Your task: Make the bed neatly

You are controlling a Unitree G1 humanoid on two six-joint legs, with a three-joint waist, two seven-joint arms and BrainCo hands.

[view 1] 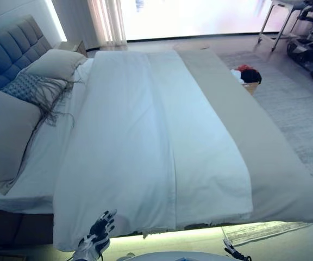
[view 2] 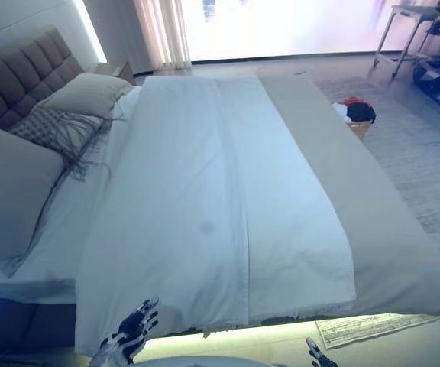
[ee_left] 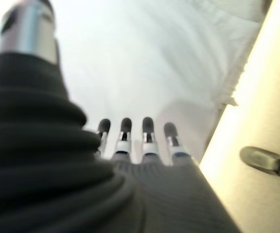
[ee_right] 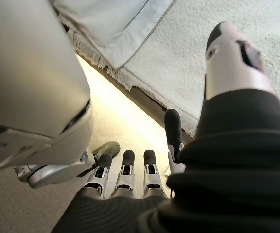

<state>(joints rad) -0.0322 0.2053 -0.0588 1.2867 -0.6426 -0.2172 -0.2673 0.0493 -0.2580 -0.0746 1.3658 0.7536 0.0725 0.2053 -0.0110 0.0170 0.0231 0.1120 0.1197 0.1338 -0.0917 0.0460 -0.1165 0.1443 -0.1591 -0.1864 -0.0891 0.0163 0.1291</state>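
At bed side, left hand [view 1: 98, 232] open; right hand [view 1: 233, 252] mostly cut off.

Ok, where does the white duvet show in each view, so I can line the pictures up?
Left eye view: white duvet across the middle of the bed.
Right eye view: the same, centre.
Left wrist view: past the left hand, upper area.
Right wrist view: a corner at top.
Shared landmark: the grey runner beside its edge.

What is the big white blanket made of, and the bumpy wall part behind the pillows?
The white bed cover looks like soft matte woven cloth, probably cotton: it creases and drapes over the edge. The tufted headboard looks like padded fabric or leather-like upholstery, stitched into puffy squares; which one is unclear.
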